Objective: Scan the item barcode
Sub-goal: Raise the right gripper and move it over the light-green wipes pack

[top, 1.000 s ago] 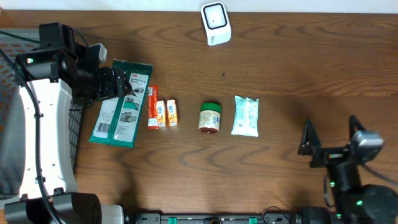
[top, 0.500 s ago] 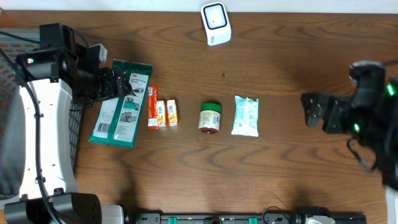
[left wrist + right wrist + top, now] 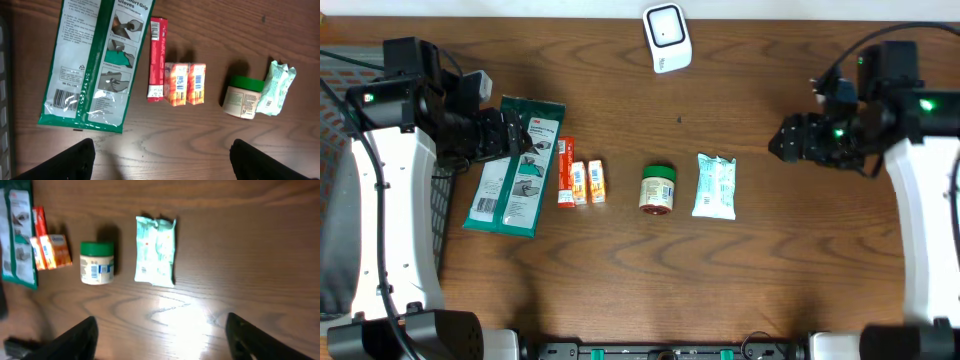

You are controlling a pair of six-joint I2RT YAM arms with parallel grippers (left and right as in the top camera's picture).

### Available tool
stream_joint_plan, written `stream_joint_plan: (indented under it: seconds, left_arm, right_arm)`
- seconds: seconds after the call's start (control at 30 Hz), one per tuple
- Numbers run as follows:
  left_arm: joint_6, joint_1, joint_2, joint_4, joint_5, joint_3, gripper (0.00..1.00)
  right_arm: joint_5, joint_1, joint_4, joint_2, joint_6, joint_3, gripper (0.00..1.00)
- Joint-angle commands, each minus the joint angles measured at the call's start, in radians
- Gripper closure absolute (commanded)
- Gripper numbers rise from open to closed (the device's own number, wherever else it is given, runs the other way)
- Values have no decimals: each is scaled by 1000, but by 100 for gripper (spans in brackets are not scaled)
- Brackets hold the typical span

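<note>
Logged right pincer (image 3: 782, 140) swung from near table (image 3: 770, 290) edge up toward pouch (image 3: 715, 186); spread, empty. Found left pincer (image 3: 510, 134) spread too. Judged pouch light, soft, crinkly; pinch across middle.

Overhead looks straight down; 2 wrist views (nearer, also downward) share the jar (image 3: 97, 263) and pale pouch (image 3: 156, 251).

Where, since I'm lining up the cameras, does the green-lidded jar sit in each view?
Overhead: jar mid-table, near picture centre.
Left wrist: jar right of centre.
Right wrist: jar left of centre.
Shared landmark: the pale green packet immediately right of it in all three.
</note>
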Motion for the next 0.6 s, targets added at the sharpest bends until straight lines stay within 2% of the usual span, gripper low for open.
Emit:
stream_joint_plan:
  seconds: [0.0,0.37,0.57]
  left_arm:
    - [-5,0,-16,-4,5,-4,13]
    - [-5,0,-16,-4,5,-4,13]
    - [-5,0,-16,-4,5,-4,13]
  right_arm:
    - [-50,31,9,93,-42,16,27]
    - [-52,87,79,385,-71,16,38]
    - [-115,114,169,497,-101,-3,38]
